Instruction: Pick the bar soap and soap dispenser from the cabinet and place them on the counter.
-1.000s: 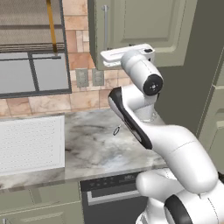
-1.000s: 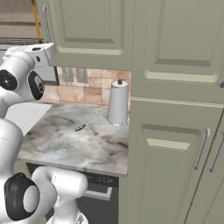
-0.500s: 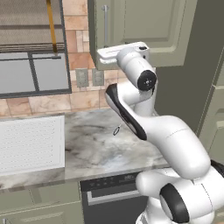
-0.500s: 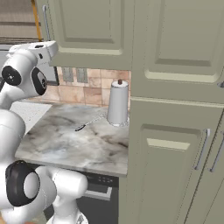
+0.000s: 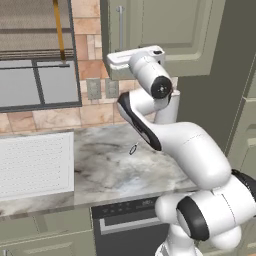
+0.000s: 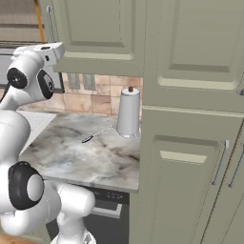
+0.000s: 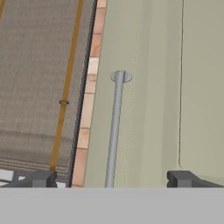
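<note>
Hand view: gripper fingers spread wide, nothing between them, silver bar handle centred in the gap, cabinet door shut; right base view: counter below, paper-towel roll standing near its right end

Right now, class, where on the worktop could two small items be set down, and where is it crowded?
The grey-beige marble-veined counter is bare between the white perforated panel and the small dark utensil. Its front strip is free too. The back right corner is tighter, beside the white paper-towel roll.
</note>
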